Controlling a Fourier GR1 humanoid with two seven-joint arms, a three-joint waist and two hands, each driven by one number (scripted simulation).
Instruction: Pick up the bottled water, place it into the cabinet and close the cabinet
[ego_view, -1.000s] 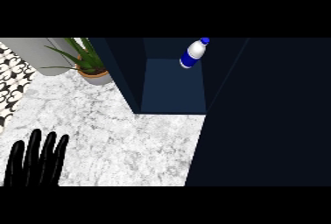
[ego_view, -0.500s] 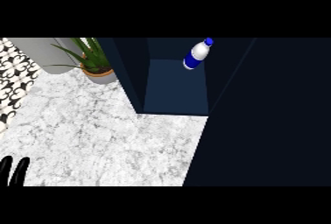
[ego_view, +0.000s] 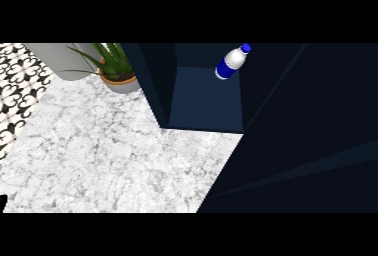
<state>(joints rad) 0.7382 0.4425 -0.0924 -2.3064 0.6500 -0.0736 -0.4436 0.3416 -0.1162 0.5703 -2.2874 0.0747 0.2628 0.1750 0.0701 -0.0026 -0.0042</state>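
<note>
Little of the left hand (ego_view: 2, 204) remains; bottled water (ego_view: 232, 63) sits inside cabinet (ego_view: 207, 100).

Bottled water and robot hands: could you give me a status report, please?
Left robot hand a sliver at lower-left edge, right unseen. Bottled water inside cabinet. Door open.

The bottled water (ego_view: 232, 63) sits inside the cabinet (ego_view: 207, 105), far back on its blue floor and close to the right-hand inner wall. It is a small white bottle with a blue cap and a blue band round its lower body. From up here it looks slanted, cap towards the back and right; whether it truly stands upright or leans I cannot tell. The cabinet is dark navy and stands open. Its door (ego_view: 310, 150), a broad dark panel, is swung out on the right over the counter.
</note>
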